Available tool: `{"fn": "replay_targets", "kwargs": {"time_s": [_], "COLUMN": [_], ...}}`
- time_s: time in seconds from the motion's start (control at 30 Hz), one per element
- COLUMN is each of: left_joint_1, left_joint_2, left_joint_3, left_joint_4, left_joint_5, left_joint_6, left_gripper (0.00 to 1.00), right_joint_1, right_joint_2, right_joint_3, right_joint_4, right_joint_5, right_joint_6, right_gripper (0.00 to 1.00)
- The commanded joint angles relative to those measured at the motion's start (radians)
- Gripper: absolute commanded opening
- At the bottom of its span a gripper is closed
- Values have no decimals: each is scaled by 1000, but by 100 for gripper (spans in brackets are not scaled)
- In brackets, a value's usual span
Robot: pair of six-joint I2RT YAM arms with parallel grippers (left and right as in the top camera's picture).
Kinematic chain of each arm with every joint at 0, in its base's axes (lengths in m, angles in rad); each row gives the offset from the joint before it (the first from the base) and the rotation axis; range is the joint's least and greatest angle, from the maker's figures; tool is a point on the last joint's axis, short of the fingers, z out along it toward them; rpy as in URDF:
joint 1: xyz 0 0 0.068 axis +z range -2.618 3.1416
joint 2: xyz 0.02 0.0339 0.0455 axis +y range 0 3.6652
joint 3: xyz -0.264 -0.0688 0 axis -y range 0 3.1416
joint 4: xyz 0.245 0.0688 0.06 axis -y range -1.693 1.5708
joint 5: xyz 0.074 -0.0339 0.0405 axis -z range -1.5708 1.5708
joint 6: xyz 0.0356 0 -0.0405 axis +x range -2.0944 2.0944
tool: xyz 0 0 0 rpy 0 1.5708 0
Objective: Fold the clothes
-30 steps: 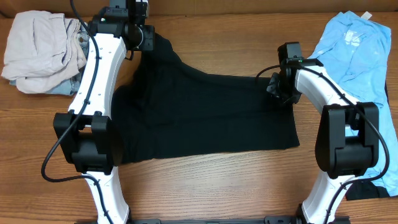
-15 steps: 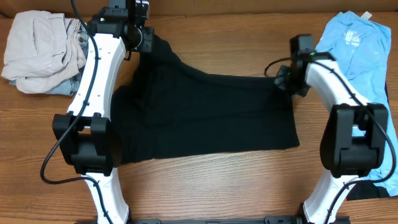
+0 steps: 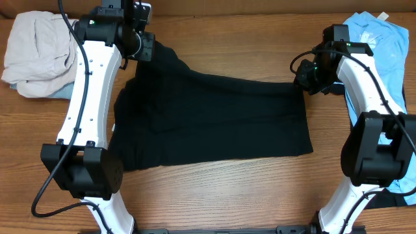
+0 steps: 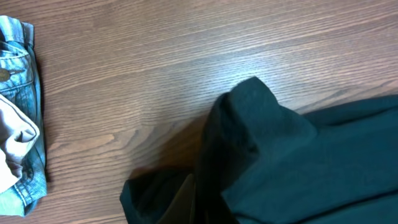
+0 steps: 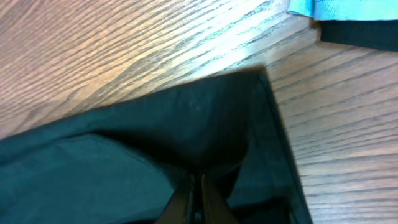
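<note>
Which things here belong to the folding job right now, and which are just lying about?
In the job: black T-shirt; left tool at its far corner; right tool pinching its edge.
Lying about: light blue shirt, far right; beige garment and denim, far left; all untouched.

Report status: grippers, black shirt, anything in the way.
Right gripper shut on black shirt, far right corner. Left gripper at far left corner, jaws hidden by cloth. Shirt mostly flat. Pile and blue shirt lie aside.
</note>
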Motion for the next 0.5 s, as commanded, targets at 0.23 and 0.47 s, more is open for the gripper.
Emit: {"fn": "replay_targets", "kwargs": {"time_s": [0.23,0.47], "left_joint_1": [5,5], "left_joint_2": [-2,-1], "left_joint_3": [-31,-212], "left_joint_4": [-256,-309], "left_joint_5": [-12,-42], "left_joint_6": [51,55], "left_gripper": [4,4], "right_joint_1": [-16,-24], "right_joint_2": [-126,-122], "right_joint_3": [-3,-99], "right_joint_4": [-166,-245], "right_joint_5": [4,51], "right_joint_6": [15,14], "right_gripper": [4,4]}}
